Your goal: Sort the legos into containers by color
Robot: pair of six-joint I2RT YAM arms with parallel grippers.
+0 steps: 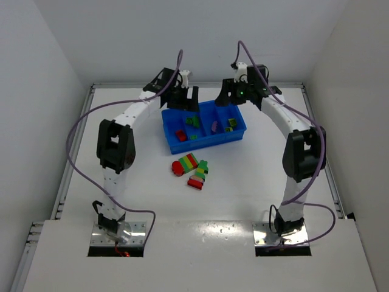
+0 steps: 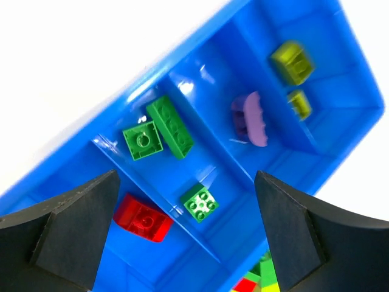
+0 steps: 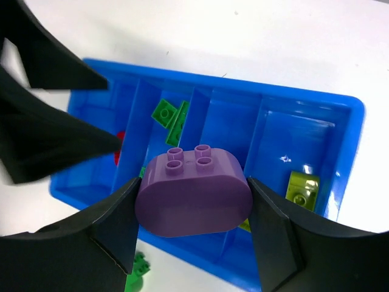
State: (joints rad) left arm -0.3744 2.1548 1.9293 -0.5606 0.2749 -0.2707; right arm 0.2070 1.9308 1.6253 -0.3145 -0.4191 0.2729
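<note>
The blue tray (image 1: 209, 143) lies at the far middle of the table. My right gripper (image 1: 234, 97) (image 3: 193, 185) is shut on a rounded purple brick (image 3: 193, 194) and holds it above the tray (image 3: 304, 131). My left gripper (image 1: 182, 97) (image 2: 185, 177) is open and empty above the tray's left part (image 2: 340, 85). In the left wrist view the compartments hold a red brick (image 2: 141, 219), three green bricks (image 2: 171, 126), a purple brick (image 2: 250, 119) and two yellow bricks (image 2: 292, 62). Two striped multicolour stacks (image 1: 185, 164) (image 1: 199, 174) lie on the table in front of the tray.
White walls stand around the table on the left, far and right sides. The purple cables of both arms loop above the table sides. The left gripper's black fingers (image 3: 48, 121) show at the upper left of the right wrist view, close to my right gripper.
</note>
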